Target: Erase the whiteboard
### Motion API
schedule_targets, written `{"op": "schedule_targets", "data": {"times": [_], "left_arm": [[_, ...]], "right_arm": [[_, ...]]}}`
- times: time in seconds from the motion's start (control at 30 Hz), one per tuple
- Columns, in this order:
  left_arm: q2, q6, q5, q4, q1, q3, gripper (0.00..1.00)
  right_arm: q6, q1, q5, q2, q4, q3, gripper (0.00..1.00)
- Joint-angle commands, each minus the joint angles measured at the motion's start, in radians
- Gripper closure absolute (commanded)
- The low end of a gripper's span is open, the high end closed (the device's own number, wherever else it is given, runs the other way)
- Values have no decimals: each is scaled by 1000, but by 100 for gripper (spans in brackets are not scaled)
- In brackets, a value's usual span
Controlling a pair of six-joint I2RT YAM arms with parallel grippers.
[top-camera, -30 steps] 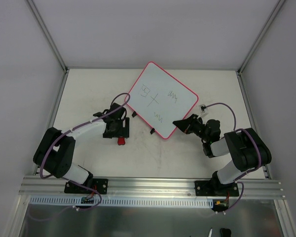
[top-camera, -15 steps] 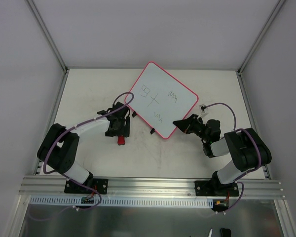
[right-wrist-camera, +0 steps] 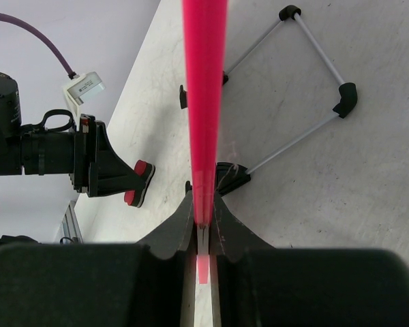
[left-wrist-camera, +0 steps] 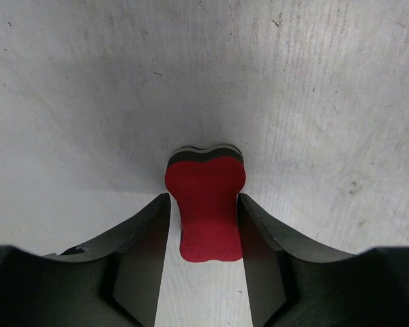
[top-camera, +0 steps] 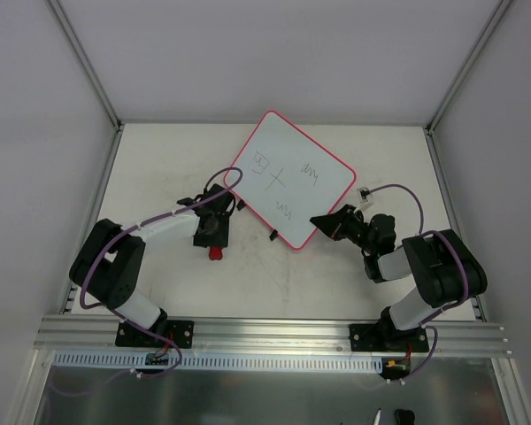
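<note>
Straddling the red eraser (left-wrist-camera: 206, 218) with the left gripper (left-wrist-camera: 204, 199); clamped or not, cannot tell. Pinching the near corner of the whiteboard (top-camera: 290, 180) shut in the right gripper (right-wrist-camera: 203, 202), farther back at centre. Could drop the eraser on lifting if pinched shallow.

Open table (top-camera: 159, 159) left of whiteboard (top-camera: 294, 188); right gripper (top-camera: 315, 221) at near corner; eraser (left-wrist-camera: 206, 228) fills left gripper (left-wrist-camera: 203, 199).
</note>
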Motion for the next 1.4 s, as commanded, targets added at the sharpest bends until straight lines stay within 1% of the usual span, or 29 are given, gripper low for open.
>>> {"op": "schedule_targets", "data": {"times": [0.0, 0.07, 0.37, 0.5, 0.63, 0.8, 1.0, 1.1, 1.13, 1.17, 1.2, 1.23, 1.27, 1.37], "left_arm": [[12, 5, -12, -24, -15, 32, 57], [15, 3, -4, -24, -15, 32, 62], [22, -5, -1, -24, -21, 30, 63], [25, -8, -8, -26, -21, 33, 65], [-8, -9, -19, -14, -22, 36, 75], [-76, 12, -51, 12, -19, 42, 75], [-139, 41, -28, 52, -12, 87, 77], [-140, 63, 28, 69, 11, 136, 78], [-133, 66, 57, 74, 48, 150, 79], [-130, 72, 133, 87, 73, 163, 80], [-125, 74, 174, 95, 96, 189, 80], [-117, 78, 194, 103, 135, 203, 80], [-116, 93, 229, 110, 148, 216, 80], [-94, 117, 254, 133, 174, 282, 80]], "right_arm": [[-37, -11, 0, 4, 208, 20, 100], [-37, -9, 0, 4, 208, 20, 100], [-34, -9, -5, 1, 208, 20, 100], [-33, -11, -7, -1, 208, 21, 100], [-34, -12, -8, -2, 208, 21, 100], [-30, -12, -8, -2, 208, 21, 100], [-30, -12, -14, -4, 208, 23, 100], [-27, -12, -16, -4, 208, 23, 100], [-27, -14, -16, -4, 208, 23, 100], [-27, -12, -16, -1, 208, 23, 100], [-24, -12, -17, -1, 208, 24, 100], [-22, -14, -19, 1, 209, 26, 100], [-22, -12, -20, 1, 208, 26, 100], [-20, -12, -23, 2, 208, 29, 100]]}}
